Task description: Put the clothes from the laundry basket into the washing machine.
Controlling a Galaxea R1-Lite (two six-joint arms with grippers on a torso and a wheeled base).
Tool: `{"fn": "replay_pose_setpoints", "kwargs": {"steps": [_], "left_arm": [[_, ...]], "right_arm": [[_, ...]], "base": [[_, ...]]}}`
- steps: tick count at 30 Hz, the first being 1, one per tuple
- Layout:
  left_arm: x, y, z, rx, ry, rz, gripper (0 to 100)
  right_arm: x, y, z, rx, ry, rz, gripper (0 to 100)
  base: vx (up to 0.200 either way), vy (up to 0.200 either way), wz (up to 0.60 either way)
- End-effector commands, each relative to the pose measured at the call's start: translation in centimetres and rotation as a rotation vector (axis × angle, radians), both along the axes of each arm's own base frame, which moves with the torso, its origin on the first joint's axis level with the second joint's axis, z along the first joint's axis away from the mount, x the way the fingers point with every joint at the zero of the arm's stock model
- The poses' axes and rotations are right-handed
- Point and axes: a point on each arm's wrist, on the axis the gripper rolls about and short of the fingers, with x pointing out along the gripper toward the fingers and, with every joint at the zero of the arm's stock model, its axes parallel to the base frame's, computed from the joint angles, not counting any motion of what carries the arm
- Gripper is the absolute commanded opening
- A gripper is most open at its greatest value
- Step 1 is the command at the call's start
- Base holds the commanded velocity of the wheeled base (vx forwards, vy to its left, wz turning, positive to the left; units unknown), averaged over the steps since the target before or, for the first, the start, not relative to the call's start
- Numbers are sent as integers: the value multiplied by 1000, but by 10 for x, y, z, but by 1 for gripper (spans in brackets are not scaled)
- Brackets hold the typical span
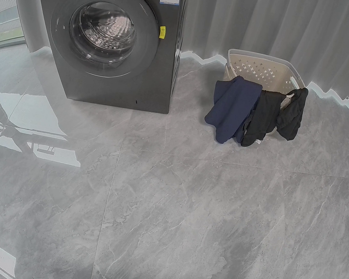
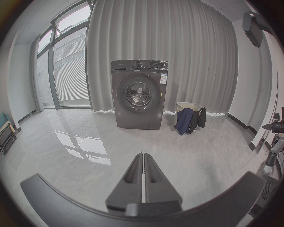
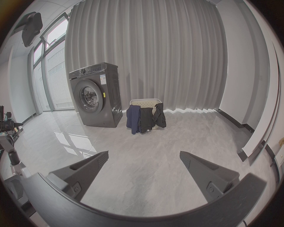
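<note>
Right gripper [image 3: 143,154] sits wide open and empty, well apart from the clothes [image 1: 234,106] draped over the laundry basket [image 1: 260,68] rim ahead, nearer them than the closed, empty left gripper [image 2: 143,154]

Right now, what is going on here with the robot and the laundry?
Nothing is being handled yet. The robot stands back from the washing machine, whose round door looks shut. A navy garment and two black garments hang over the front rim of the laundry basket beside it. Far from them, the left jaws are shut and empty, the right jaws open.
</note>
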Motion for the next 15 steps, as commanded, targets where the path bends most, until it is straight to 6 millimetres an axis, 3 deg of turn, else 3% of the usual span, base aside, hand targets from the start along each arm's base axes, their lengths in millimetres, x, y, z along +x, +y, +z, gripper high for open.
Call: {"fn": "replay_pose_setpoints", "kwargs": {"steps": [1,8,12,15], "left_arm": [[0,0,-5,2,4,0,0],[0,0,-5,-1,4,0,0],[0,0,-5,-4,4,1,0],[0,0,-5,-4,4,1,0]], "right_arm": [[1,0,-5,0,7,0,100],[1,0,-5,1,7,0,100],[1,0,-5,-2,9,0,100],[1,0,-5,-2,7,0,100]], "base": [[200,0,0],[200,0,0],[0,0,0],[0,0,-600]]}}
